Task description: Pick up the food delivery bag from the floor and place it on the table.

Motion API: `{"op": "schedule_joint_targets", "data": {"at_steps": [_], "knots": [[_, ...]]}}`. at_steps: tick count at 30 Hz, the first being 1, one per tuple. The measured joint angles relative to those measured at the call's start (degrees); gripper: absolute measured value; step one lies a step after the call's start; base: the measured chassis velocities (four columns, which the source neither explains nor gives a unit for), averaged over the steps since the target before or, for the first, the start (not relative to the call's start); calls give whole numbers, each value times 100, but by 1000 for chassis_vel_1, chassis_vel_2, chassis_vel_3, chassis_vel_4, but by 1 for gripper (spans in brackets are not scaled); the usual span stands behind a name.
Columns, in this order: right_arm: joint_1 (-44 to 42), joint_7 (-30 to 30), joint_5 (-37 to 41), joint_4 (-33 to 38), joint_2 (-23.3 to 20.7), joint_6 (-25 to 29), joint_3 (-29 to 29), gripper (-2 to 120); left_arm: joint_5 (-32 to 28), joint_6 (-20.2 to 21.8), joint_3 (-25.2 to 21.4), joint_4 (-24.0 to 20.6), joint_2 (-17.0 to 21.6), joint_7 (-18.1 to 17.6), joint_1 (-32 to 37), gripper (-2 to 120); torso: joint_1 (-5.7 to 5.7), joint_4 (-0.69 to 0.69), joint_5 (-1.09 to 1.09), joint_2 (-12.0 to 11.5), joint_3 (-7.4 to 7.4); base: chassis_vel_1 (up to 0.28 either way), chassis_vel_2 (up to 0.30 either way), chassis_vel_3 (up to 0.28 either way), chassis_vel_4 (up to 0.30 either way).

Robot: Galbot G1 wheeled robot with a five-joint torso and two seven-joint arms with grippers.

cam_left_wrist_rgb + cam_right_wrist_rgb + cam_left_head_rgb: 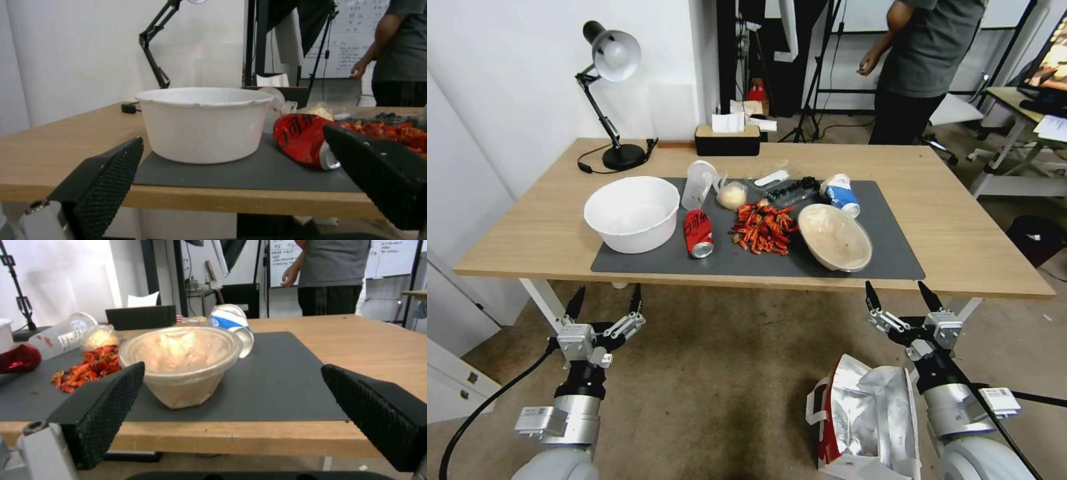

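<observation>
Nearest the head camera, the food delivery bag (867, 420) is seen unlifted on the floor (727, 373) just beside the right pincer (904, 300), both pincers spread apart and empty, the left pincer (604, 303) idle below the counter (960, 227); a descent to its handles is judged necessary.

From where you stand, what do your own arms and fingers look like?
Both arms are silver-grey cylinders with white labels and black cables. The left gripper and right gripper have grey metal bodies and tapering black fingers with dimpled, textured pads.
</observation>
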Motion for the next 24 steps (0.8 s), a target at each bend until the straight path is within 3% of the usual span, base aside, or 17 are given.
{"op": "schedule_joint_targets", "data": {"at_steps": [24], "knots": [[16, -46, -34, -85, 16, -22, -79, 100, 51, -205, 66, 239, 18, 120, -31, 100, -336, 0, 0, -770, -434, 0, 0, 0, 0]]}}
